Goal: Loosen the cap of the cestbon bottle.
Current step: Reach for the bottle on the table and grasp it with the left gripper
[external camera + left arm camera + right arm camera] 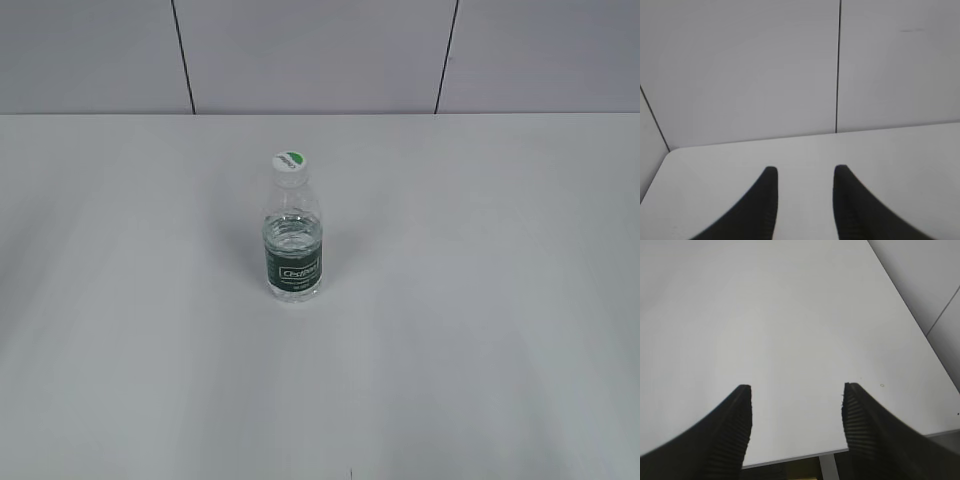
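Standing upright, the cestbon bottle [293, 243] rests on a white table [480, 330].

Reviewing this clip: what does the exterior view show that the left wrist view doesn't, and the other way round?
Only the exterior view shows the cestbon bottle standing upright mid-table, its cap on; neither arm appears there. Only the left wrist view shows the left gripper, its dark ridged fingers apart with nothing between them, and a rounded table corner at the left. Both share the white table and the grey panelled wall behind it.
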